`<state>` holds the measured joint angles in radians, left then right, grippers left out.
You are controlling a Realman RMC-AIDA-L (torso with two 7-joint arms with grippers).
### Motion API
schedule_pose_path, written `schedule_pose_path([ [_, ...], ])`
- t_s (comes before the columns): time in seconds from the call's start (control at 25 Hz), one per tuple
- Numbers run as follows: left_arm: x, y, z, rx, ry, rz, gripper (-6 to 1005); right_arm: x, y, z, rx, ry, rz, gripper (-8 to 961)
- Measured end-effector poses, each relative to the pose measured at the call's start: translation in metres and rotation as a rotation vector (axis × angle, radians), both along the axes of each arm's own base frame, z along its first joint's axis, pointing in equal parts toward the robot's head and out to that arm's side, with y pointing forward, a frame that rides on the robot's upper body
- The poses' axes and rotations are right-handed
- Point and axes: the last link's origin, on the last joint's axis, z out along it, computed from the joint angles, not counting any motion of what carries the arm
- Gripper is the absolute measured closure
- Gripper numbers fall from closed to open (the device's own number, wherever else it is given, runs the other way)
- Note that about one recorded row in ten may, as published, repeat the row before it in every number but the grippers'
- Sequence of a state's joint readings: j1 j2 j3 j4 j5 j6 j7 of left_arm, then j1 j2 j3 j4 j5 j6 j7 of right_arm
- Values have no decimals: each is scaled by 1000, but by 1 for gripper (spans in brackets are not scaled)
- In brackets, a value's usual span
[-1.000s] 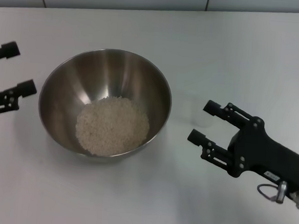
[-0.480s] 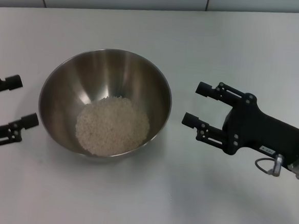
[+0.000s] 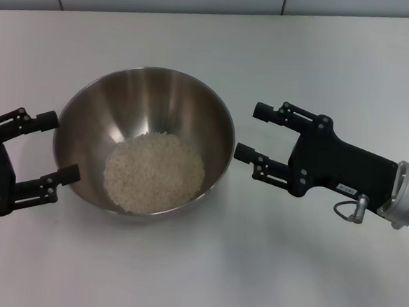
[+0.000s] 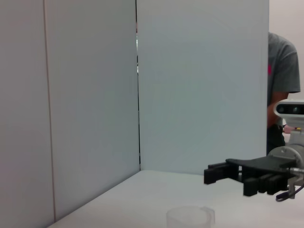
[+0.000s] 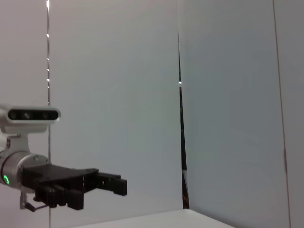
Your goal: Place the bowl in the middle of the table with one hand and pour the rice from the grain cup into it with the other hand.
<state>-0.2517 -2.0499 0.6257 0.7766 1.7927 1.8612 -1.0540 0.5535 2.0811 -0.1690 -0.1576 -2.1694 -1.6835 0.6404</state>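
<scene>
While rice [image 3: 154, 172] sits in bowl [image 3: 144, 139] mid-table [image 3: 203, 266], my left gripper [image 3: 56, 150] and right gripper [image 3: 251, 133] flank it, fingers apart, empty.

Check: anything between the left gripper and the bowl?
Nothing visible. The left gripper is open right at the left rim of the bowl, with only bare table around it. The right gripper is open just off the right side of the bowl. The rice is already in the bowl.
</scene>
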Motion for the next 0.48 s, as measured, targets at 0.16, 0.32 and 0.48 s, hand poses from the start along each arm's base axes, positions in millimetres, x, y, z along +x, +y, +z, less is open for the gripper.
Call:
schedule_pose_path([
  [0.16,6,6,-4,1,-8,-23,184,-2,4,-2,-1,-9,0,251],
  [0.32,7,10,-6,1,-13,-19,184,-3,4,-3,0,-10,4,251],
  [0.48,9,14,-9,-6,-27,-17,184,-3,4,-3,5,-9,2,251],
])
